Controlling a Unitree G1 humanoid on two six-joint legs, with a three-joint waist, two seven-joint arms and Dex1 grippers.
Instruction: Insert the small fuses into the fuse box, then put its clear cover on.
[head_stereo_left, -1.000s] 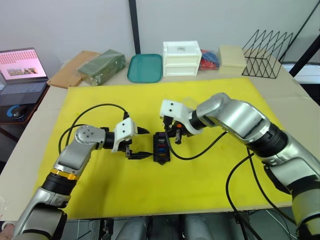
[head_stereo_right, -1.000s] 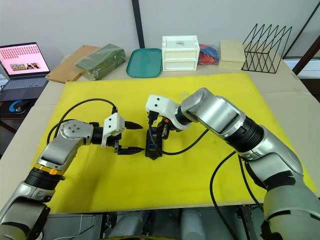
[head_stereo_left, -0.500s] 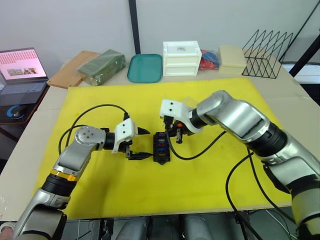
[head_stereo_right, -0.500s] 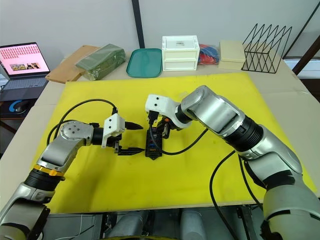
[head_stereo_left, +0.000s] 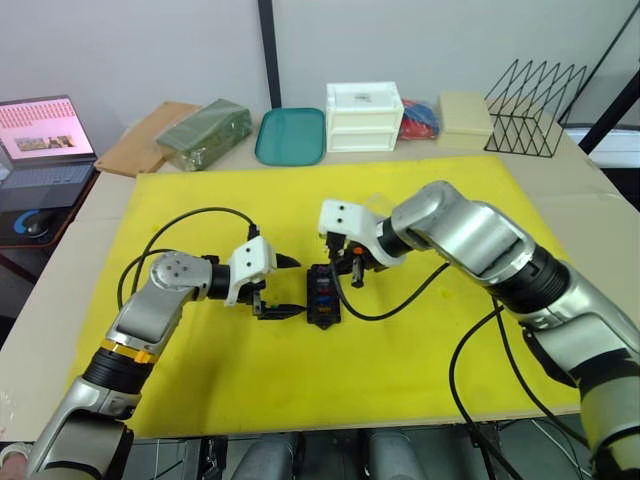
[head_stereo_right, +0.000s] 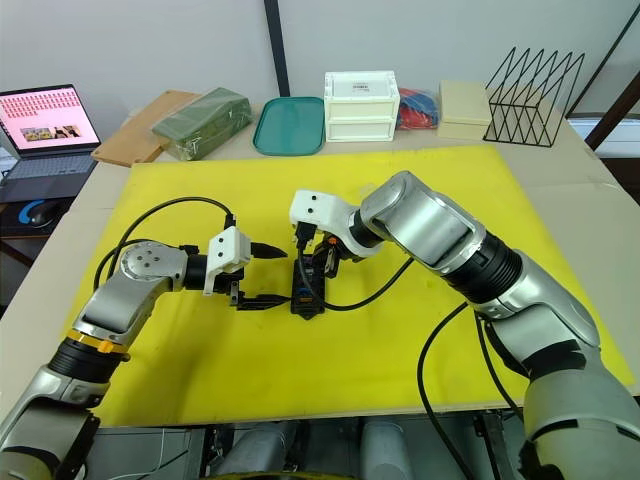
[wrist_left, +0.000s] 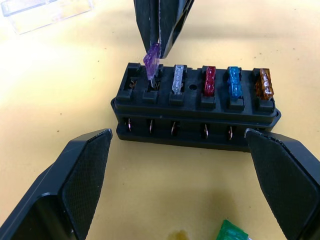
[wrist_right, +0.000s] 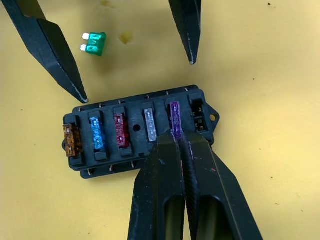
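Observation:
The black fuse box (wrist_left: 195, 112) lies on the yellow mat (head_stereo_left: 200, 200) between my two grippers. Tan (wrist_left: 264, 82), blue (wrist_left: 234, 80), red (wrist_left: 210, 80) and clear-white (wrist_left: 178, 78) fuses stand in one row of its slots. My right gripper (wrist_right: 177, 142) is shut on a purple fuse (wrist_right: 174, 117), whose lower end sits at the neighbouring slot. My left gripper (head_stereo_left: 295, 287) is open just left of the box, one finger toward each end of it. A green fuse (wrist_right: 94, 43) lies loose on the mat by the left fingers. The clear cover (wrist_left: 45, 10) rests beyond the box.
Along the table's far edge stand a teal tray (head_stereo_left: 290, 135), a white drawer box (head_stereo_left: 363, 115), a green packet (head_stereo_left: 205, 130), a cream box (head_stereo_left: 463, 118) and a black wire rack (head_stereo_left: 535, 95). A laptop (head_stereo_left: 45, 130) sits far left. Black cables loop over the mat.

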